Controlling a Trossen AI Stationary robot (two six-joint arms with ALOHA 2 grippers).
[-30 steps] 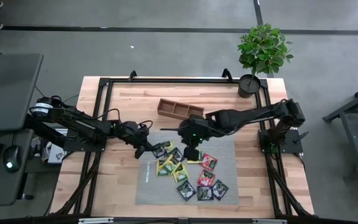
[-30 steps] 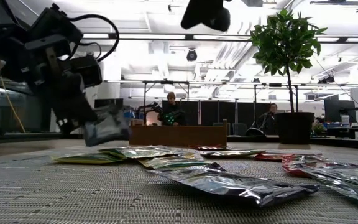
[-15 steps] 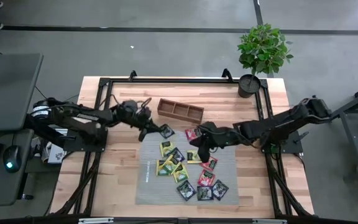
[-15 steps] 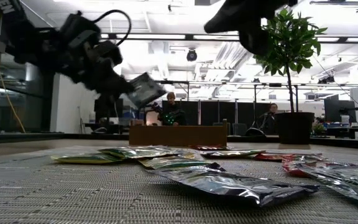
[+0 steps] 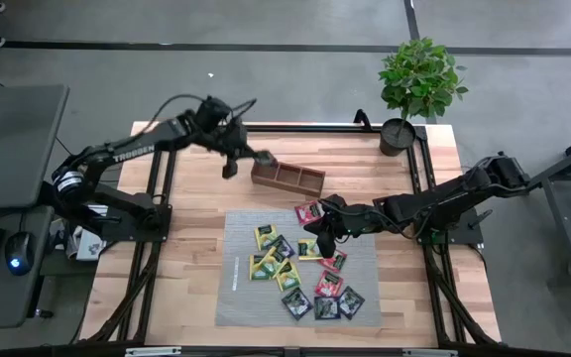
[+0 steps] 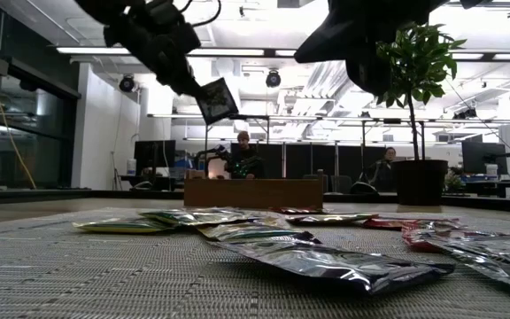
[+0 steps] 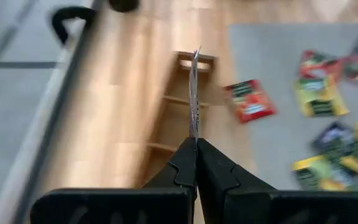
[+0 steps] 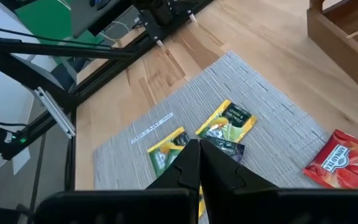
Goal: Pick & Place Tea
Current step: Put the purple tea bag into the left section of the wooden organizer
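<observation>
Several tea sachets (image 5: 287, 270), black, yellow-green and red-pink, lie flat on the grey mat (image 5: 365, 248). One red sachet (image 5: 308, 211) lies apart near the mat's far edge. My left gripper (image 5: 256, 155) is shut on a black sachet (image 6: 217, 99) in the air over the left end of the brown wooden tray (image 5: 287, 176). My right gripper (image 5: 319, 238) hangs shut and empty over the sachets at the mat's middle; its wrist view shows yellow-green sachets (image 8: 225, 124) beneath it. My left gripper pinches the black sachet by one edge (image 7: 194, 132) between its two fingers. The fingers slant down from the table's left side. The sachet is lifted clear, standing on edge and sticking out beyond the fingertips, over the tray's end compartment (image 7: 188, 78).
A potted plant (image 5: 419, 84) stands at the table's far right corner. Black frame rails (image 5: 167, 198) run along the table's sides. Bare wood lies left of the mat and between the mat and the tray.
My left gripper has risen from the mat's left part and swung toward the far edge, to the tray's left end, rolling its wrist; the black sachet went with it, lifted clear. My right gripper has sunk toward the mat and drawn a little toward the right edge.
</observation>
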